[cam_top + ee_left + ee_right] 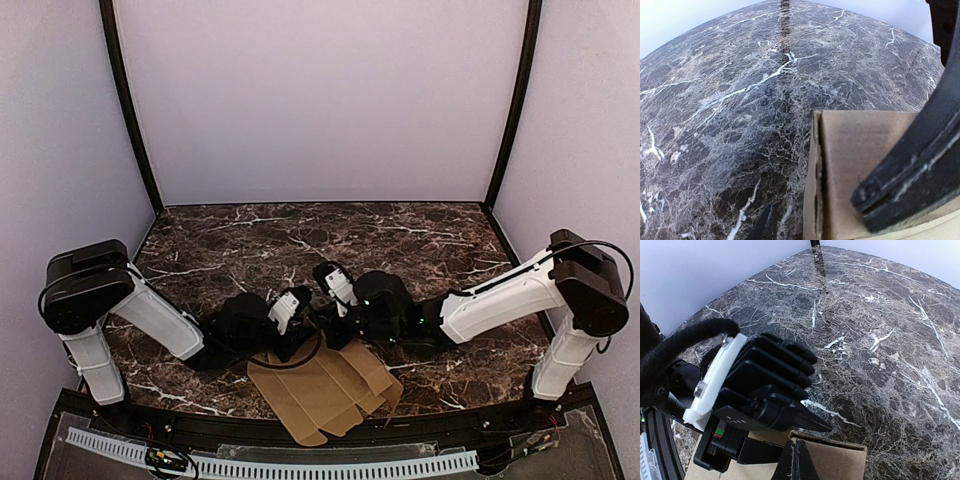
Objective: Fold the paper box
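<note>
The right claw (pixel 796 460) is closed tight, its tips against the folded edge of the box (pixel 835 460) just under it. The left claw (pixel 296 340) sits close beside it, with the box directly below; it stands part open.

- Plain brown paper box (pixel 325 392), unprinted.
- Dark brown marbled table (pixel 400 240), veined white.
- Pale lilac walls (pixel 320 100).
- White-shelled left arm (pixel 150 315) and right arm (pixel 500 295), black joints.
</note>
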{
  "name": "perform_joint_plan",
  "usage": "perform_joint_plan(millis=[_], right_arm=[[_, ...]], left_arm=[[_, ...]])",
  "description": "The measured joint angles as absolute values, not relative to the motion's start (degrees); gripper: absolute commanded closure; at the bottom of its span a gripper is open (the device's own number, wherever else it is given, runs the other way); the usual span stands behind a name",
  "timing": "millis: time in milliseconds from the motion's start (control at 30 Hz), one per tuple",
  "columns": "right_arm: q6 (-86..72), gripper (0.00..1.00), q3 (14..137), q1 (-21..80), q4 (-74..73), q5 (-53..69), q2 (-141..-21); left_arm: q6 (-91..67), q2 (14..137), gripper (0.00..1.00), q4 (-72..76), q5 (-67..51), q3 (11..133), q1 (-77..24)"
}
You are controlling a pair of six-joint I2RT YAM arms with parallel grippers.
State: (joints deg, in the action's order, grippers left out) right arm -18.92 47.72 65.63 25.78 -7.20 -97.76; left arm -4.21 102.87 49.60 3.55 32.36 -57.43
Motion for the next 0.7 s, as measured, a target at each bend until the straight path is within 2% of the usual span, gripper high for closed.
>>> perform_joint_plan(millis=[300, 467, 700], right_arm=[[-19.6, 1.0, 48.2, 65.8, 26.9, -7.2, -99.5], [-19.8, 1.0, 48.2, 66.1, 27.0, -7.3, -99.8], [-19.7, 1.0, 49.5, 66.1, 24.8, -7.4, -99.8]], left_arm=[[-5.0, 103.1, 0.71, 51.7, 4.2, 30.6, -57.6], [-5.4, 103.6, 0.79, 52.7, 4.2, 30.3, -57.6], [-5.4, 104.5, 0.77, 53.6, 4.1, 30.3, -57.8]])
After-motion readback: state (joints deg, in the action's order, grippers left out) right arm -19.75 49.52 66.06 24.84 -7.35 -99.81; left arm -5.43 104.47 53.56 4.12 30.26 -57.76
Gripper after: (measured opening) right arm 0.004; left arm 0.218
